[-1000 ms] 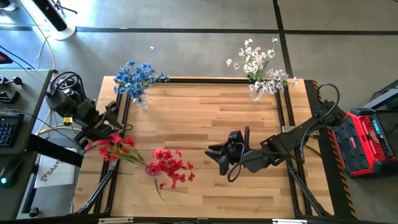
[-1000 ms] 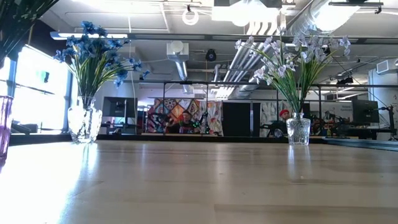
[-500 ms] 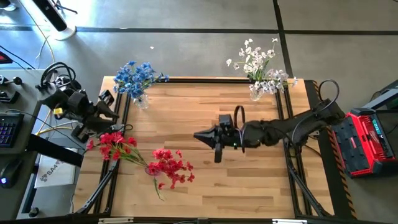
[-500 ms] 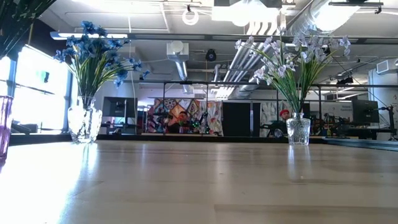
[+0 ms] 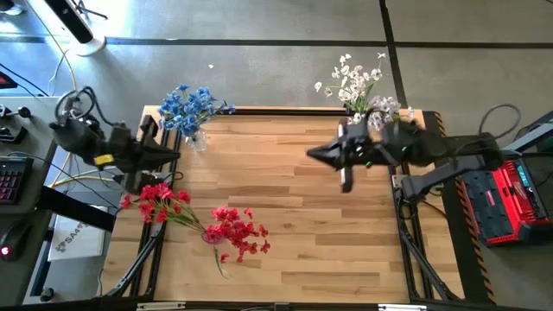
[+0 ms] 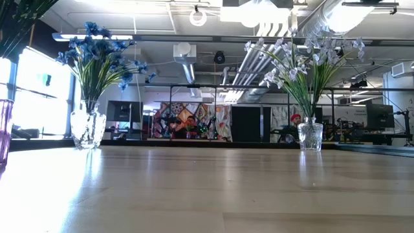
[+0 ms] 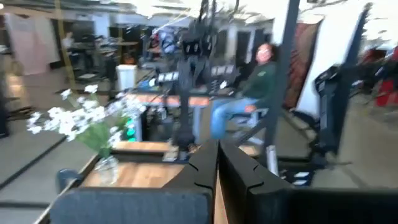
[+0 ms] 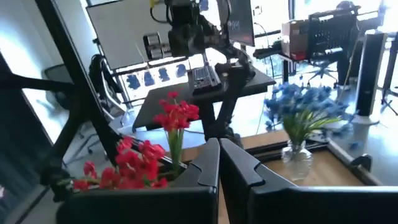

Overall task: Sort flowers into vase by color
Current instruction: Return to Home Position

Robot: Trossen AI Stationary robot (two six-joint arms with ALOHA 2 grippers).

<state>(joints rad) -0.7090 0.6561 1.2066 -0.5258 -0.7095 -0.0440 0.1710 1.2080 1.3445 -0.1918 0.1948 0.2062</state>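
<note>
- The red flowers [image 5: 235,230] are at the near left part of the surface [image 5: 294,268], in two clusters. One cluster leans out over the left edge.
- In the right wrist view you see them upright on green stems. Their lower part is hidden behind the gripper.
- The pink vase [image 6: 4,129] shows only at the left border of the low view, cut by the border, with dark stems above it.
- The blue flowers [image 5: 188,104] stand in a glass vase [image 5: 197,140] at the far left corner.
- The white flowers [image 5: 359,86] stand in a second glass vase [image 5: 356,130] at the far right corner.
- Your left gripper [image 5: 164,152] hangs over the left edge, between the blue flowers and the red flowers, and points to the right. Its jaws are clenched together with nothing between them.
- Your right gripper [image 5: 318,155] hangs above the far right part of the surface, near the second glass vase, and points to the left. Its jaws are also clenched together with nothing between them.
- A seated person [image 7: 249,87] shows in the room beyond, in the left wrist view.
</note>
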